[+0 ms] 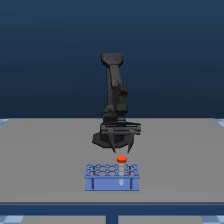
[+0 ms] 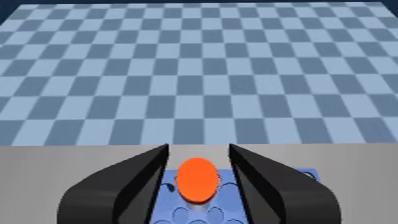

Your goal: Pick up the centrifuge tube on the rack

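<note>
The approach step is judged to be in hand. In the exterior view, the rack [image 1: 112, 177] is seen on the grey table [image 1: 40, 160], and the centrifuge tube [image 1: 121, 159] is seated in a hole towards the rack's right side, its orange cap standing above the grid. The gripper [image 1: 121, 148] is held directly above the cap, fingers spread and not yet closed, the cap framed between them in the wrist view. A short descent, then closure on the cap, is called for next. The arm is held upright, wrist pointed down.
</note>
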